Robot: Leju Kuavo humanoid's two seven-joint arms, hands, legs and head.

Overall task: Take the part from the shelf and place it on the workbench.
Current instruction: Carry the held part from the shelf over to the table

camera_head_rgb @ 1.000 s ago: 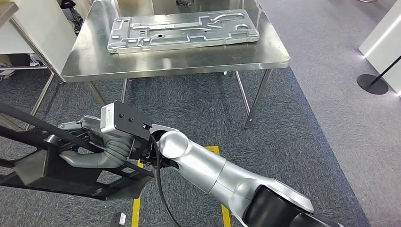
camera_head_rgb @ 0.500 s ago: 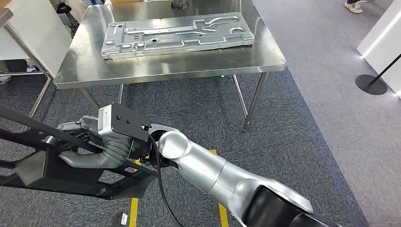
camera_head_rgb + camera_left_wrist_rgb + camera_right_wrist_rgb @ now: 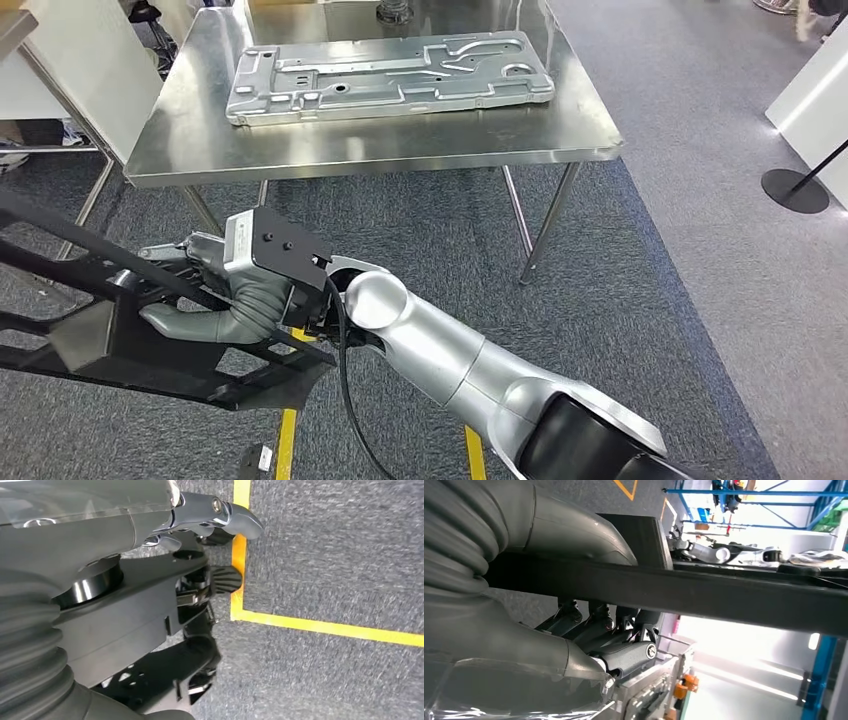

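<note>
A long black framed part hangs low over the carpet at the left of the head view. My right hand reaches across and grips one of its bars; in the right wrist view the fingers wrap under the black bar. In the left wrist view my left hand holds the same black part between thumb and fingers above the floor. The steel workbench stands ahead, beyond the part, with a large silver stamped panel lying on it.
Yellow tape lines mark the grey carpet below the part, and a small object lies beside them. A white cabinet stands left of the workbench. A black stanchion base sits at the right. The workbench's front strip is bare.
The whole view has shifted a little, so the camera moved. My right hand keeps its grip on the black part, which sits slightly higher and further right in the picture.
</note>
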